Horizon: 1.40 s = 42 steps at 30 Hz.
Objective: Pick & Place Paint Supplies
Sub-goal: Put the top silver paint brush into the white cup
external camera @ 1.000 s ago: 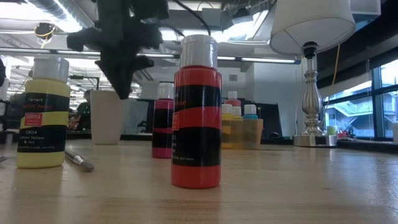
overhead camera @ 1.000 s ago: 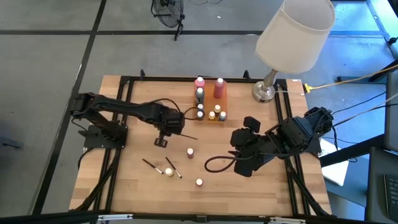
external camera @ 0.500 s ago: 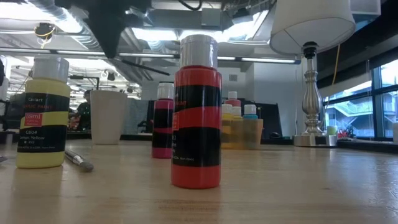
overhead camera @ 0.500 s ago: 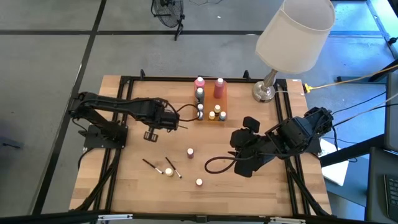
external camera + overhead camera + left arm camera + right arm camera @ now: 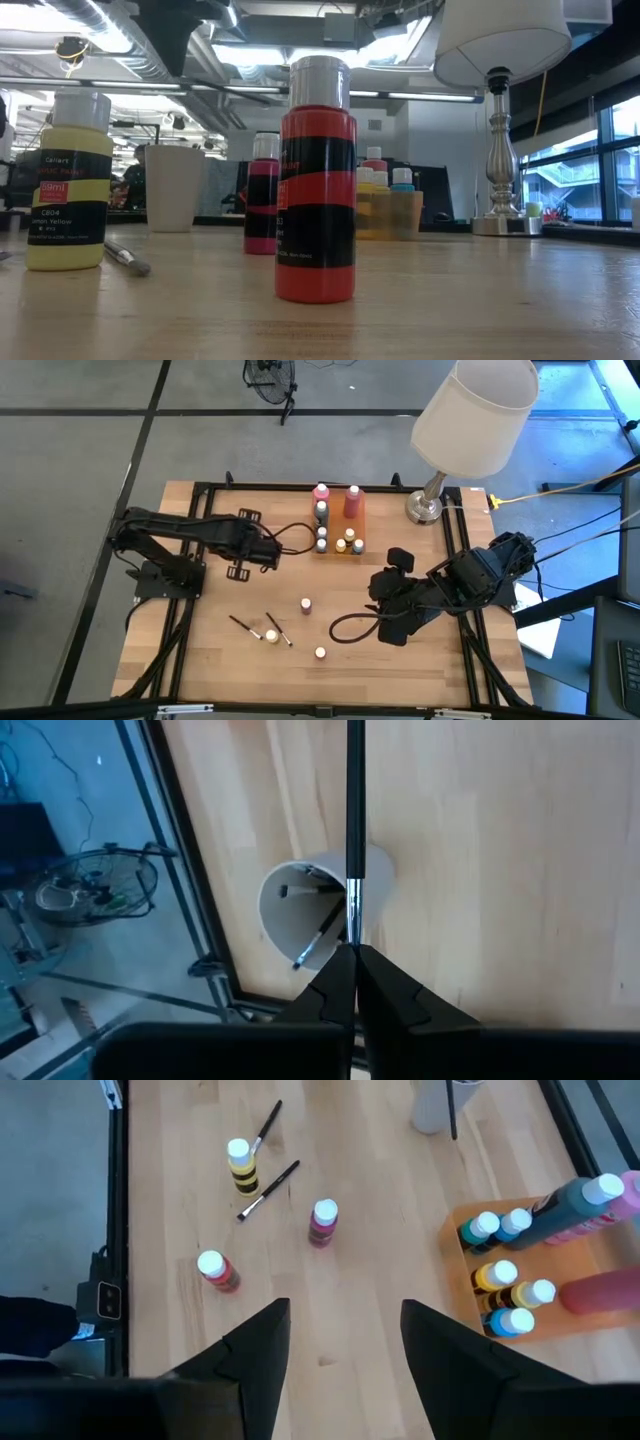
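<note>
My left gripper (image 5: 352,960) hangs over a white cup (image 5: 310,915), shut on a thin dark brush (image 5: 352,810). The cup stands at the table's left, mostly hidden under the left arm (image 5: 200,532) in the high view, and holds other brushes. A yellow bottle (image 5: 271,635), a pink bottle (image 5: 306,605) and a red bottle (image 5: 320,653) stand upright on the table. Two brushes (image 5: 242,625) (image 5: 279,630) lie flat by the yellow bottle. My right gripper (image 5: 345,1355) hovers open at the right, high above the table, with nothing between its fingers. My left gripper pinches the brush at its silver ferrule end (image 5: 351,925) between its two fingertips. The fingers slant steeply down from above and the brush sticks out sideways from their tips, nearly level, its dark handle reaching past the cup's rim. The brush is clear of the table.
An orange tray (image 5: 356,522) with several capped bottles stands at the far middle. A white-shaded lamp (image 5: 470,415) on a metal base (image 5: 424,510) rises at the far right. A black cable loop (image 5: 345,625) lies by the right arm. Bare wood lies between the loose bottles and the tray.
My left gripper has risen to the top of the low view and gone toward the table's left edge, tipping steeper downward. It stays shut on the brush, which has come with it over the white cup.
</note>
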{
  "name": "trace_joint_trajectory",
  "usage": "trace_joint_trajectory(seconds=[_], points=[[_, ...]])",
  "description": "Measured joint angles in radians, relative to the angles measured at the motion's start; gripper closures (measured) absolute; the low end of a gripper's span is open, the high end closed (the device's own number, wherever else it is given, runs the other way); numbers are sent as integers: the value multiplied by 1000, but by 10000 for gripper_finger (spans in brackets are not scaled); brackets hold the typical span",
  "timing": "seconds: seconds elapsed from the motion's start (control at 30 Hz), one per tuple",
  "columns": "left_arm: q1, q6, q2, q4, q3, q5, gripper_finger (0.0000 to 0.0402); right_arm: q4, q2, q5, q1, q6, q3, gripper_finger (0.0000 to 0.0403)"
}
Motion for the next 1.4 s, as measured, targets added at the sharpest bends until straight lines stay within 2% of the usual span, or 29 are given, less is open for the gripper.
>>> trace_joint_trajectory(seconds=[0.13, 0.67, 0.97, 1.27, 1.4], points=[[-6, -1, -13, 5, 0, -1, 400, 0, 0, 0, 0, -8, 0, 206], [17, 24, -202, 4, 18, -30, 400, 19, 0, 38, -12, -27, 0, 206], [106, 174, -274, 3, -41, -91, 400, 48, 0, 37, -35, -11, 0, 206], [219, 334, -381, 3, -44, -114, 400, 95, 0, 37, -75, -6, 0, 206], [246, 450, -415, 4, -47, -194, 400, 114, 0, 37, -96, -4, 0, 206]])
